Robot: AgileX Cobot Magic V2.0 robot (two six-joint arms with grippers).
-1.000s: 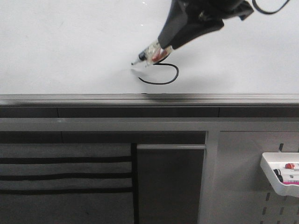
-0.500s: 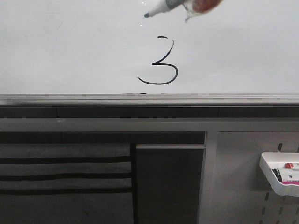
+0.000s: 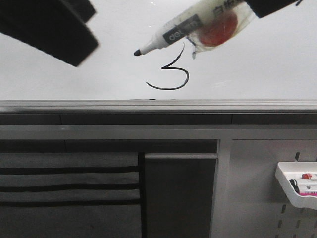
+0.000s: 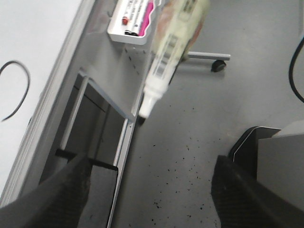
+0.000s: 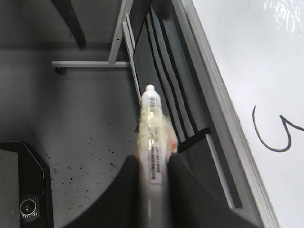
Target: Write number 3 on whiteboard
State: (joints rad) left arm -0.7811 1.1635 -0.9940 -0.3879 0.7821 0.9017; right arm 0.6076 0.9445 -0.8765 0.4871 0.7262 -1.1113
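The number 3 (image 3: 171, 74) is drawn in thin black line on the whiteboard (image 3: 59, 79), just above its dark grey lower rail (image 3: 158, 106). My right gripper (image 5: 153, 164) is shut on a white marker (image 5: 152, 137). In the front view the marker (image 3: 193, 25) hangs off the board above the 3, its black tip (image 3: 137, 52) pointing left. My left gripper (image 4: 156, 190) is open and empty; its fingers (image 4: 71, 190) frame the floor. It shows as a dark blur at the front view's top left (image 3: 54, 29). Part of the 3 (image 5: 273, 135) shows in the right wrist view.
A white tray (image 3: 297, 186) with spare markers hangs on the grey pegboard panel (image 3: 257, 198) at the lower right, and also shows in the left wrist view (image 4: 133, 23). Below the rail are a grey frame and dark striped panels (image 3: 69, 186).
The marker left the board after the lower loop, rose out of the way, and now hangs larger and nearer the camera. The left gripper has come into view at the top left.
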